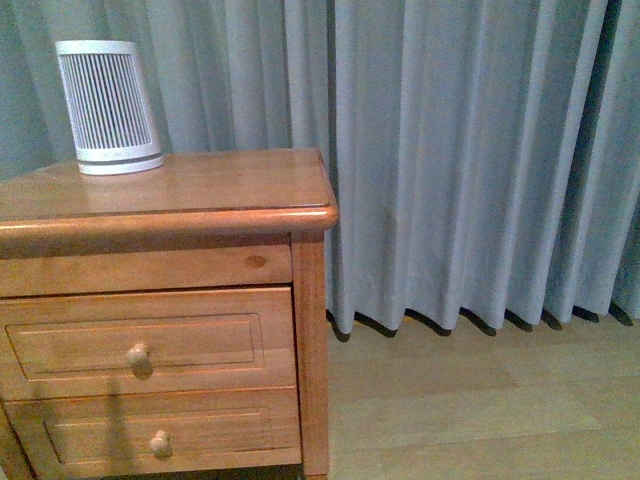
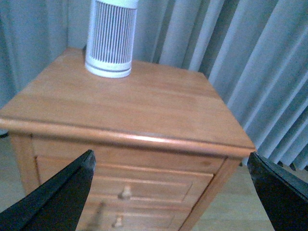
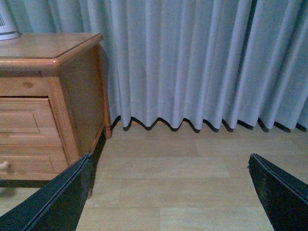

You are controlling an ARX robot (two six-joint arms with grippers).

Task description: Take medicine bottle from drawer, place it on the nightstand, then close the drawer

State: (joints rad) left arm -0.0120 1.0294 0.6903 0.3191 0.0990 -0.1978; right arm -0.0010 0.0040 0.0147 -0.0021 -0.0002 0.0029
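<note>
The nightstand point(image 1: 200, 190) stands at the left of the front view, orange-brown wood. Its upper drawer point(image 1: 150, 340) is shut, with a round knob point(image 1: 138, 354). The medicine bottle is hidden from every view. My left gripper point(image 2: 171, 192) is open and empty, held in front of and above the nightstand point(image 2: 134, 106), with the upper drawer's knob point(image 2: 125, 192) showing between its fingers. My right gripper point(image 3: 171, 192) is open and empty over the floor, to the right of the nightstand point(image 3: 77, 86). Neither arm shows in the front view.
A large white ribbed cylindrical device point(image 1: 108, 105) stands at the back left of the nightstand top, also seen in the left wrist view point(image 2: 109, 36). The lower drawer point(image 1: 160, 432) is shut. Grey curtains point(image 1: 470, 150) hang behind. Pale wood floor point(image 1: 480, 400) lies to the right.
</note>
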